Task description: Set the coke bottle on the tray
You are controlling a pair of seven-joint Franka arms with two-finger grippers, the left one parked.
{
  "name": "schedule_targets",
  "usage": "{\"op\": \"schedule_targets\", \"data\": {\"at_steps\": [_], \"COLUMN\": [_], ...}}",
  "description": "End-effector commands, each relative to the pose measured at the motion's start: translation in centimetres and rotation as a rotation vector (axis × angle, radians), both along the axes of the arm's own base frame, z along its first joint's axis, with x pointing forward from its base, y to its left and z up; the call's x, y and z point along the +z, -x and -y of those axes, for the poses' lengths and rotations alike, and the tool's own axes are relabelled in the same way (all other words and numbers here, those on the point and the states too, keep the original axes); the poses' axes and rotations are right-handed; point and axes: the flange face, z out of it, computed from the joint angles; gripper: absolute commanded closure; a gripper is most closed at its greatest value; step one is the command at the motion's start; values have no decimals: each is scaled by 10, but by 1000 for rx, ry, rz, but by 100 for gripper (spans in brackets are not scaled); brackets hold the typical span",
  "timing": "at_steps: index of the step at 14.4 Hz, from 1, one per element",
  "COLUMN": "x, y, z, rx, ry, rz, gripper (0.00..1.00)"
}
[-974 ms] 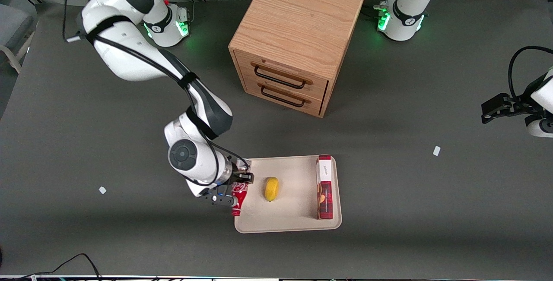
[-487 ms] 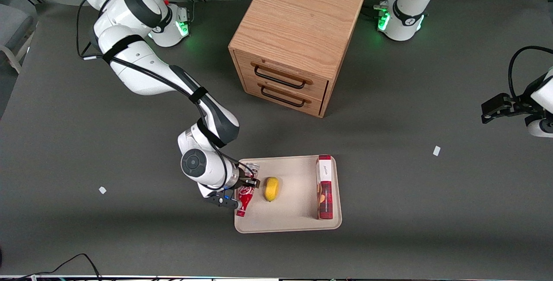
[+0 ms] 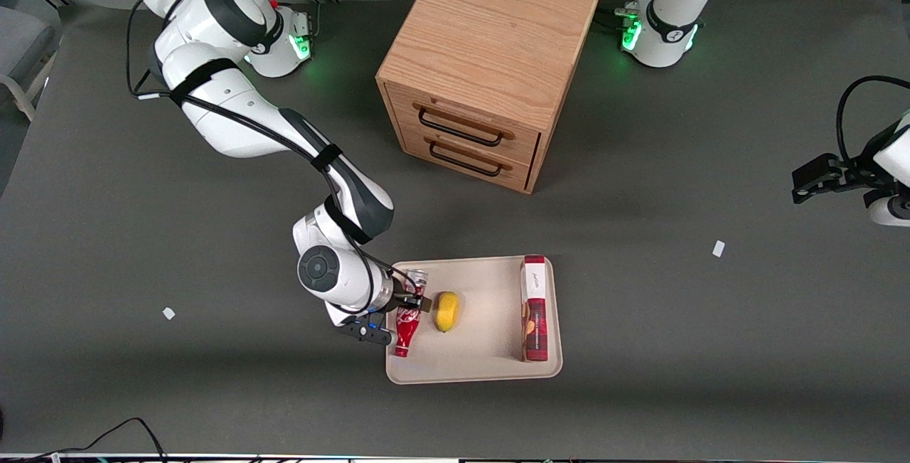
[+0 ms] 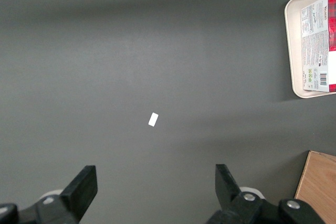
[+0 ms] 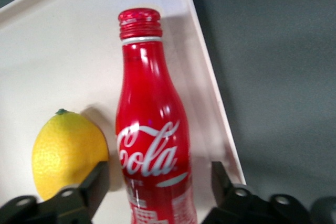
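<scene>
The coke bottle (image 3: 406, 319) lies flat on the beige tray (image 3: 483, 349), along the tray's edge toward the working arm's end, with its silver end farther from the front camera and its red neck nearer. In the right wrist view the coke bottle (image 5: 152, 145) shows white script lettering and rests on the tray (image 5: 63, 51). My gripper (image 3: 409, 303) straddles the bottle's body. The gripper (image 5: 157, 179) is open, with a gap showing between each black finger (image 5: 100, 182) and the bottle.
A yellow lemon (image 3: 446, 311) lies on the tray beside the bottle. A red-and-white snack box (image 3: 534, 309) lies along the tray's edge toward the parked arm. A wooden two-drawer cabinet (image 3: 490, 65) stands farther from the front camera. Paper scraps (image 3: 168, 313) dot the table.
The gripper lowered the bottle onto the tray, beside the lemon. The bottle now lies on the tray and the fingers stand apart from it.
</scene>
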Motion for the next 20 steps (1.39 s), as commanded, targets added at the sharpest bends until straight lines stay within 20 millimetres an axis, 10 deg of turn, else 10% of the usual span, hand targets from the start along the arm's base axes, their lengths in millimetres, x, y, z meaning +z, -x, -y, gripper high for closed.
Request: {"op": "schedule_targets", "data": {"at_steps": [1, 10, 15, 20], "x": [-3, 18, 153, 331], "y": [-3, -6, -2, 46], "z": [-1, 0, 10, 86], "rx": [-15, -13, 23, 9], "ry": [8, 11, 78, 248], "rz": [19, 37, 65, -21], "gripper": [0, 0, 0, 0]}}
